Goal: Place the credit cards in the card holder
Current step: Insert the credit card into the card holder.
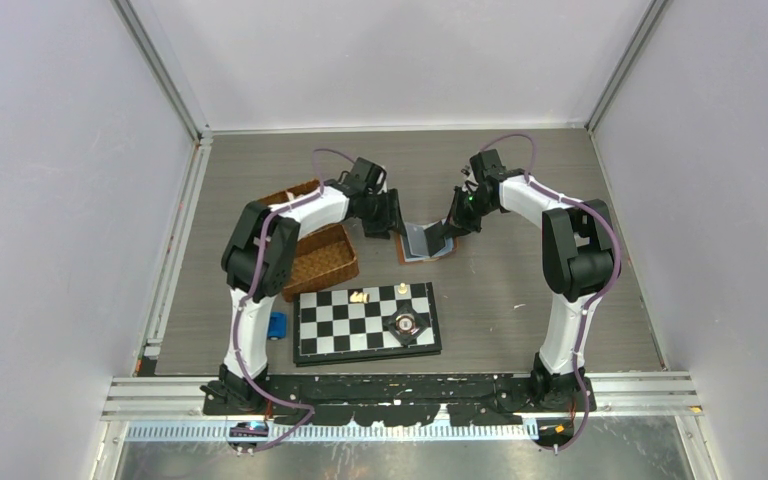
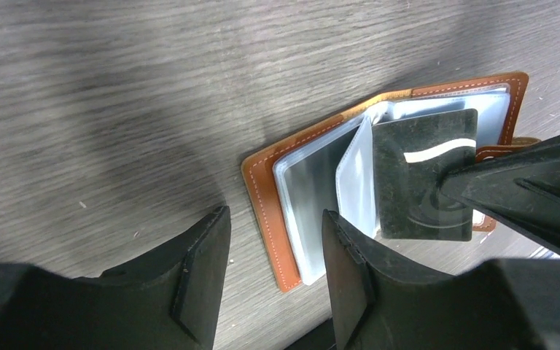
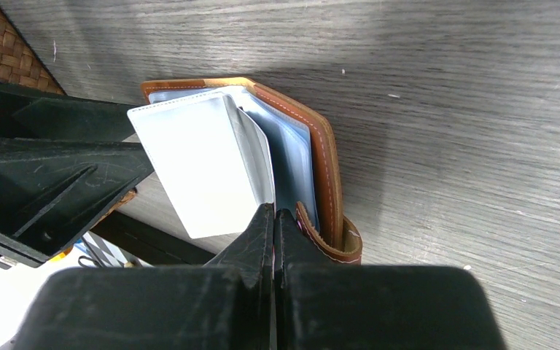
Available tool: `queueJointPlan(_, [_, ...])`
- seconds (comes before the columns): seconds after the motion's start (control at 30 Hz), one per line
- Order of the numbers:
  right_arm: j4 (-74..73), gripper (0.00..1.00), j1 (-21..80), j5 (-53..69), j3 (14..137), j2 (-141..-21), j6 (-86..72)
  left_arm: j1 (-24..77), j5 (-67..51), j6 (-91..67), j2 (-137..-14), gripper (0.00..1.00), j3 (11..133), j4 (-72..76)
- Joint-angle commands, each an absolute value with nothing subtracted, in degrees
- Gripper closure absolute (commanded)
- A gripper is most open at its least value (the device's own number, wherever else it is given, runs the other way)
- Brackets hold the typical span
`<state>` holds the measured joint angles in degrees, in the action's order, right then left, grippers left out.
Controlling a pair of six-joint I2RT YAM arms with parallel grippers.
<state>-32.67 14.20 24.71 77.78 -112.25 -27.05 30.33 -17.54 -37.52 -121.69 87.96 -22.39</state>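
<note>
Insertion step, I'd say: my right gripper [image 3: 273, 222] is pinched tight on one sleeve page of the open card holder [image 2: 262, 193] at the middle of the top view. Left gripper [image 2: 275, 255] hangs half-spread, empty. Next I must line a card's edge with a clear sleeve. Holder: tan leather, glossy pockets fanned.

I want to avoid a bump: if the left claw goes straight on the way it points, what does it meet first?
The left claw would probably meet the open card holder at its brown edge first; depth is unclear.
</note>
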Motion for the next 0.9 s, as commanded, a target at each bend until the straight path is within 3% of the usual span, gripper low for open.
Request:
queueJointPlan(0.0, [-33.0,1.0,14.6,23.0,77.0,-111.4,-26.2,30.5,-15.7,-39.1,-116.5,0.49,84.7,-17.1])
queueJointPlan(0.87, [-33.1,1.0,14.6,23.2,77.1,-111.6,-26.2,31.2,-14.8,-41.3,-111.2,0.46,79.8,-10.4])
